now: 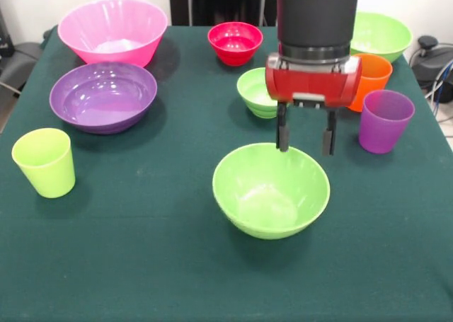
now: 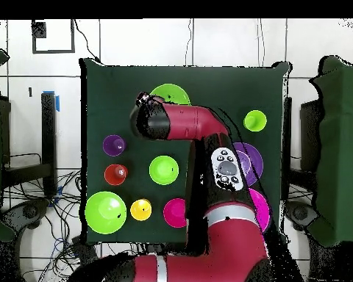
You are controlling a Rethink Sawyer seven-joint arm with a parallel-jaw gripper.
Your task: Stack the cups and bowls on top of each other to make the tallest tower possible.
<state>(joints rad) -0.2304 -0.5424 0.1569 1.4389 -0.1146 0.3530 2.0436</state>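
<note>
At the centre of the dark green table, in the front view, a medium lime green glossy plastic bowl stands upright with its mouth up. The red and black gripper hangs above and just right of the bowl's rim, fingers pointing straight down and apart, clamped on nothing.

All vessels stand mouth up on vertical axes; no two are stacked.

Bowls, six counted:
- Large pink plastic bowl at 10 o'clock from the centre bowl.
- Wide shallow purple bowl directly in front of the pink one.
- Small red bowl at 12 o'clock.
- Small lime green bowl, partly hidden by the gripper body.
- Large lime green bowl at 1 o'clock, cut off on one side by the arm.

Cups, three seen in the front view:
- Lime green tapered plastic cup at 9 o'clock, well apart from the rest.
- Translucent purple cup at 2 o'clock.
- Orange cup just behind the purple cup, partly covered by the gripper.

In the overhead view a fourth, yellow-orange cup shows just beside the large lime green bowl; the arm covers much of the purple and pink bowls.
</note>
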